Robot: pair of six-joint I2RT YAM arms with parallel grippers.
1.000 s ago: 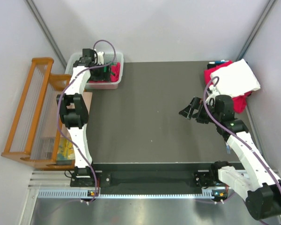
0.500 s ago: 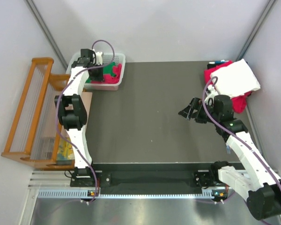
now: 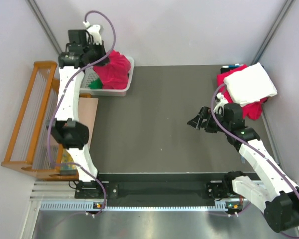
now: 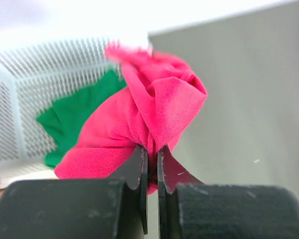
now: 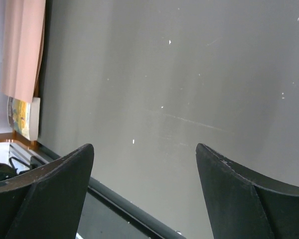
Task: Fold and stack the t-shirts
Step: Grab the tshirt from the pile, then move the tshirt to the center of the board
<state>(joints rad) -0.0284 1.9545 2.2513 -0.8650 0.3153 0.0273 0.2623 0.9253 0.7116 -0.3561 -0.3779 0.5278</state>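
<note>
One crimson-pink t-shirt point(image 4: 154, 109), long axis vertical

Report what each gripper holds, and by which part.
Left gripper pinches a bunched fold of the crimson-pink t-shirt. Right gripper is open, holding nothing.

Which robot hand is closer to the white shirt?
Right. The right gripper is open over the mat, a little nearer the bases than the white t-shirt. The left gripper is far off at the opposite corner, shut on the pink t-shirt above the basket.
</note>
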